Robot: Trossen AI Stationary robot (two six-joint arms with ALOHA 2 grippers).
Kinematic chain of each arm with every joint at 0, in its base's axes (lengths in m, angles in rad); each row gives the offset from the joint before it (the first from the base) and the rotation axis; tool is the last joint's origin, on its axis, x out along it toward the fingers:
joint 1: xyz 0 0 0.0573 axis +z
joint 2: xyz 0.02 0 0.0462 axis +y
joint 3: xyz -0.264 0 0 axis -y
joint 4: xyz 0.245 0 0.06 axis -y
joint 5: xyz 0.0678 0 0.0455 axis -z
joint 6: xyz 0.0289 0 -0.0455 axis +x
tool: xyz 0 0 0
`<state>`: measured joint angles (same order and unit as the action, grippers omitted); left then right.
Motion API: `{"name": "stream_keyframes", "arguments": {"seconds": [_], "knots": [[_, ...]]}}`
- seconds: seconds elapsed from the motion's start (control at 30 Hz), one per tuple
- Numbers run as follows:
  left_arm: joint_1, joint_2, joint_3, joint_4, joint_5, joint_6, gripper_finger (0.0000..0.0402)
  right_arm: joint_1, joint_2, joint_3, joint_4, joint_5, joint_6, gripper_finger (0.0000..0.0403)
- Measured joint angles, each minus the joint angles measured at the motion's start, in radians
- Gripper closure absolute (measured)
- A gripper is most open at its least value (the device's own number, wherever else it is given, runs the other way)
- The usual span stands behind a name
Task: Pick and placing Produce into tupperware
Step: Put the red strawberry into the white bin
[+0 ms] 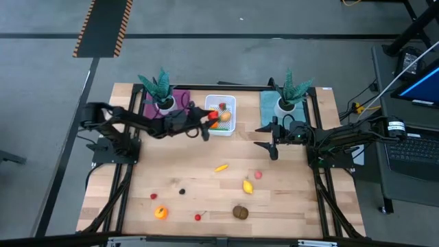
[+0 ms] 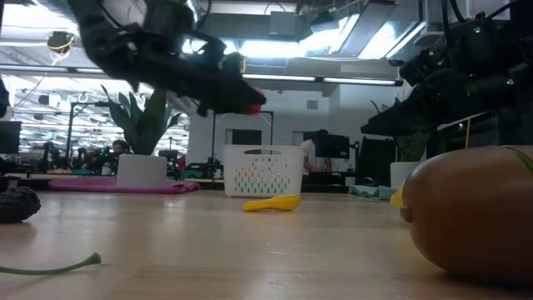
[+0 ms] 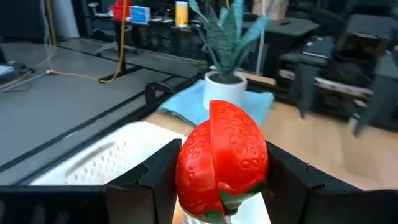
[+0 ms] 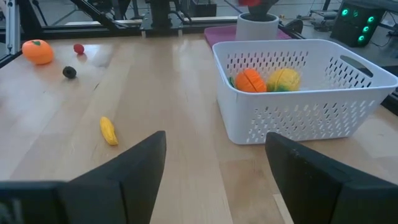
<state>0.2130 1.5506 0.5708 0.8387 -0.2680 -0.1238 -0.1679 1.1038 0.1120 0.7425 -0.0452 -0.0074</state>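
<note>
My left gripper (image 1: 208, 123) hovers at the near left corner of the white tub (image 1: 230, 125) and is shut on a red toy strawberry (image 3: 222, 158), also red in the low view (image 2: 252, 103). The tub holds an orange piece (image 4: 251, 79) and a yellow piece (image 4: 284, 79). My right gripper (image 1: 268, 138) waits open to the tub's right, touching nothing. Lying on the table are a yellow banana (image 1: 221, 167), a lemon (image 1: 247, 186), a pink strawberry (image 1: 258, 174), a brown kiwi (image 1: 240, 212), an orange (image 1: 160, 213) and small cherries (image 1: 197, 217). My left gripper pinches the strawberry by its two opposite sides (image 3: 186, 163) between its two fingers (image 3: 155, 180). The fingers come roughly level from the table's left. The strawberry is lifted clear, above the tub's rim (image 3: 93, 163), with its green leaf end (image 3: 231, 198) pointing down.
Two teal spiky plants in white pots stand at the far edge, one on a purple mat (image 1: 180, 96) and one on a teal mat (image 1: 267, 104). A dark berry (image 1: 182, 191) and a small red piece (image 1: 153, 196) lie near left. Bare wood lies between tub and banana.
</note>
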Motion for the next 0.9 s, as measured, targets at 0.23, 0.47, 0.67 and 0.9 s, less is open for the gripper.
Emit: {"name": "stream_keyframes", "arguments": {"seconds": [0.23, 0.47, 0.67, 0.9], "knots": [[0.059, 0.091, 0.11, -0.009, 0.019, 0.003, 0.0223, 0.0, 0.0, 0.0, -0.008, 0.0, 0.0, 0.0125], [0.084, 0.099, 0.179, -0.166, 0.055, 0.003, 0.022, 0.0, 0.0, 0.0, -0.01, 0.0, -0.003, 0.0125], [0.083, 0.099, 0.232, -0.299, 0.057, 0.003, 0.0221, 0.0, 0.0, 0.0, -0.01, 0.0, -0.004, 0.0125], [0.083, 0.099, 0.329, -0.594, 0.056, -0.029, 0.0224, 0.0, 0.0, 0.0, -0.014, 0.0, -0.023, 0.0125]]}}
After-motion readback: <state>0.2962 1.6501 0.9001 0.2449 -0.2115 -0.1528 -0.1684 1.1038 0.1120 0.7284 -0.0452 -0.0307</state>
